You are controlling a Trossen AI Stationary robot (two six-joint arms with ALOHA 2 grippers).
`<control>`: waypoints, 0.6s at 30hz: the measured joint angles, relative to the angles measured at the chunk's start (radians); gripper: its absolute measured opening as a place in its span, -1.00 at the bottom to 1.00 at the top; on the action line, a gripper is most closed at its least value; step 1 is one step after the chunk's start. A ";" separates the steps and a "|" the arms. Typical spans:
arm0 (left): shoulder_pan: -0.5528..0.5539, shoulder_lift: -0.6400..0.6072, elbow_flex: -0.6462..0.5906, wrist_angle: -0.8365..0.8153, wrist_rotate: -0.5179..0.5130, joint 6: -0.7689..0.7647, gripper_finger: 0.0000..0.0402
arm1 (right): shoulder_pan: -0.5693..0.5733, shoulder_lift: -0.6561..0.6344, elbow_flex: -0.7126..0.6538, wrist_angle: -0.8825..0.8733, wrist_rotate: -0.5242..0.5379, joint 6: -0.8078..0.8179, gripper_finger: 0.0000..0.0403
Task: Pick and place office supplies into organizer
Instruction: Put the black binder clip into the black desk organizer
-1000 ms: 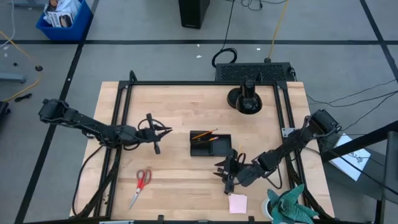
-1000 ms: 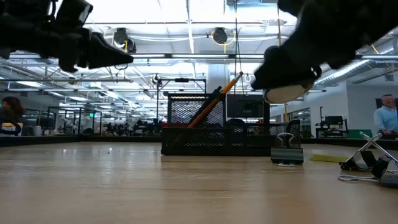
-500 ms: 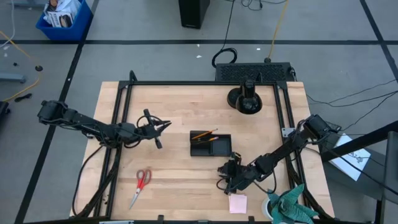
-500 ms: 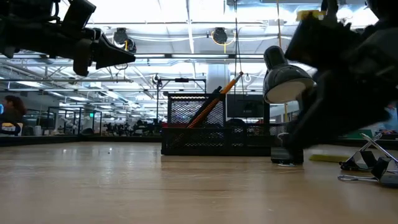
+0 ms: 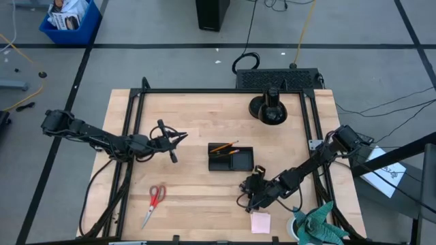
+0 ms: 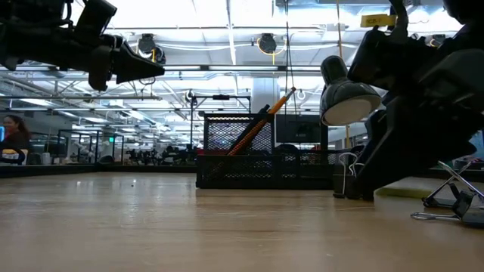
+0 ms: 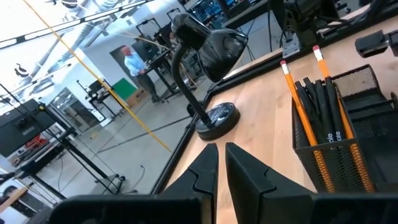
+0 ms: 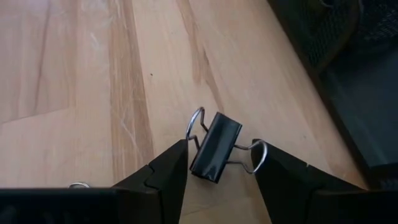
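Binder clip (image 6: 342, 175) half behind right tool (image 6: 401, 162)

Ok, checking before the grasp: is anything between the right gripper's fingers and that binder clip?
Nothing visible. The right gripper is open, with the binder clip lying on bare table between its fingers.

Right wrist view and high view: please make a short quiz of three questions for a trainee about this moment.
1. True or false: the small black metal binder clip lies between the open fingers of the right pincer.
2. Multiple choice: where do the red-handled scissors lie? A) in the black rectangular mesh organizer; B) flat on the light wooden table, near its front-left corner; C) in the left pincer.
3. Fill in: the two orange pencils stand in the ____.

Key: 1 true. 2 B. 3 organizer.
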 joint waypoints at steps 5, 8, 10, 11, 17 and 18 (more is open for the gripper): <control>0.000 0.000 0.000 -0.007 0.000 -0.012 -0.81 | 0.000 0.000 0.000 0.006 0.002 0.000 -0.16; 0.000 0.000 0.000 -0.010 0.000 -0.011 -0.81 | 0.000 0.000 0.000 0.032 0.002 -0.004 -0.16; 0.000 0.000 0.000 -0.010 0.000 -0.011 -0.81 | 0.000 0.000 0.000 0.043 0.002 -0.003 -0.16; 0.000 0.000 0.000 -0.010 0.000 -0.011 -0.81 | 0.000 0.000 0.000 0.048 0.002 -0.005 -0.16; 0.000 0.000 0.000 -0.009 0.000 -0.011 -0.81 | 0.000 0.000 0.000 0.058 0.002 0.009 -0.16; 0.000 0.000 0.000 -0.010 0.000 -0.011 -0.81 | 0.000 0.000 0.000 0.059 0.003 0.019 -0.16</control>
